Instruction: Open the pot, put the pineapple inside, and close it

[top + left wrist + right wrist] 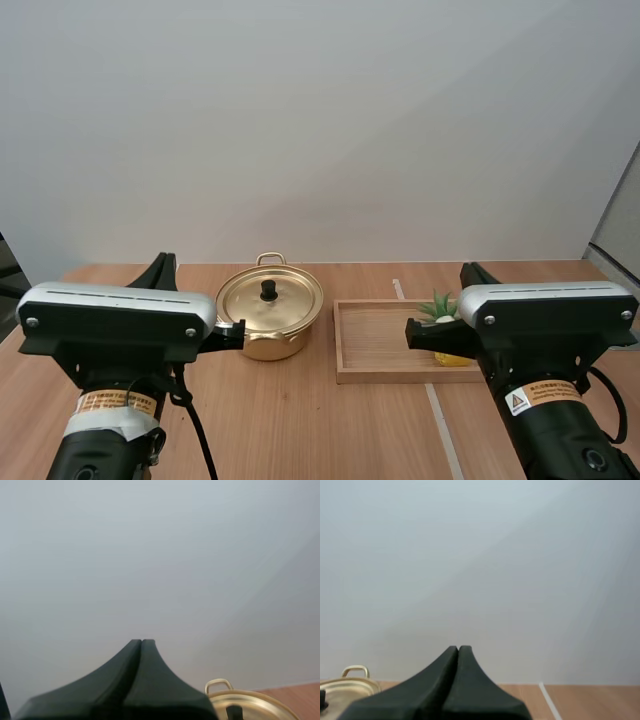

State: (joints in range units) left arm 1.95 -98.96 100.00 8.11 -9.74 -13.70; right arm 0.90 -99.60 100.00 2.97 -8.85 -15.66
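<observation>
The left claw (pixel 142 642) and the right claw (pixel 458 649) are both fully closed on nothing, each pair of fingers pressed together into one dark wedge. In the high view the gold pot (pixel 270 320) stands on the table (pixel 300 420) with its lid (pixel 272 300) on, just left of the wooden tray (pixel 375 340). The pineapple (pixel 438 306) lies at the tray's right end, partly behind the right arm. Each wrist view catches the pot's lid and a loop handle beyond the fingers.

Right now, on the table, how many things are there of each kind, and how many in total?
pot: 1
lid, on the pot: 1
pineapple, in the tray: 1
wooden tray: 1
Total: 4
</observation>
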